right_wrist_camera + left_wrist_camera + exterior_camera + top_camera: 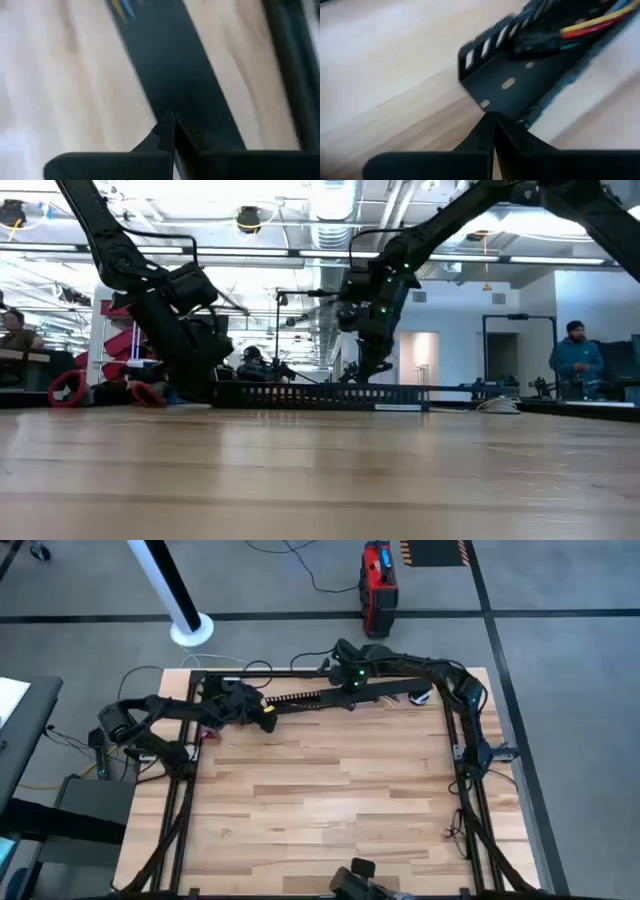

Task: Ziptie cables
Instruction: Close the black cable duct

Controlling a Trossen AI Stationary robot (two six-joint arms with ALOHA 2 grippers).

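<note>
Wood table (320, 800) in open workshop; left end effector (493, 131) and right end effector (173, 131) pinched closed.

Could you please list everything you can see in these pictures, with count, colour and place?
cables: one bundle, yellow, red, dark and blue wires showing, lying in the slotted channel at the table's far edge
slotted channel: one, black, along the far edge, between the two grippers
flat strip: one, black, on the wood under the right gripper
table: one, light wood, mostly bare toward the near side
red case: one, red and black, on the floor beyond the table
person: one, in a blue top, standing in the room behind
left gripper: one, dark, shut, at the channel's left end
right gripper: one, dark, shut, over the flat strip
</note>
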